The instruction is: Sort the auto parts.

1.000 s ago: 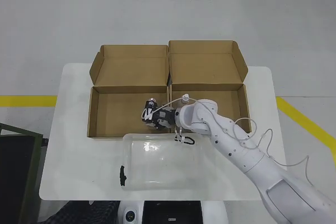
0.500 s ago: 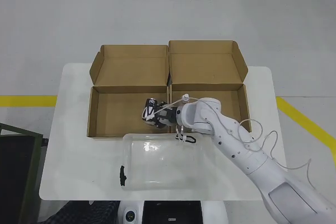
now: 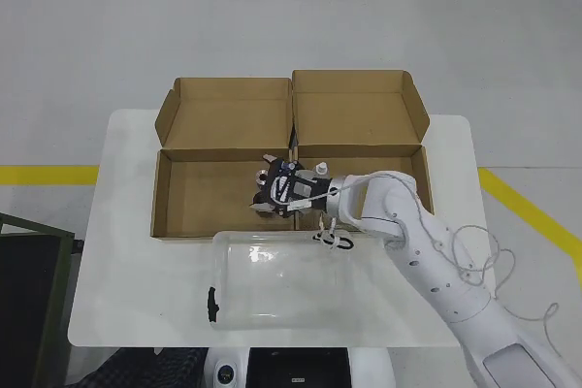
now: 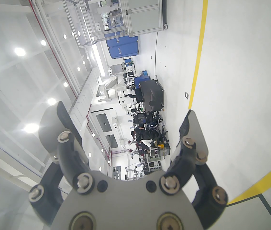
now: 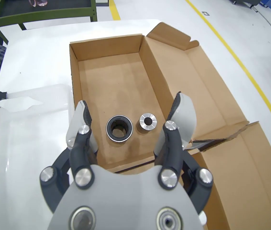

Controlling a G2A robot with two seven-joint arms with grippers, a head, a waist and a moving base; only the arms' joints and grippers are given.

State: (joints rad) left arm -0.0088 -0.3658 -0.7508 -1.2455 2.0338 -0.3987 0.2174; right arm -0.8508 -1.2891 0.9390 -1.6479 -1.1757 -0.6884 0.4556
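**A:** Hovering over the 3 o'clock end of the open brown cardboard box (image 3: 160, 194), the right gripper (image 3: 262, 182) has its fingers spread wide and holds nothing.

**B:** And the parts?

**A:** They are on the box floor beneath it: a dark-rimmed steel ring (image 5: 119, 128) and, just beside it, a smaller bright steel bushing (image 5: 147, 122). Both stand bore-up.

**B:** How would they handle?

**A:** Probably heavy, rigid and slick (polished metal), so best pinched squarely across the outer wall. The left gripper (image 4: 125, 110), likewise spread wide, is empty.
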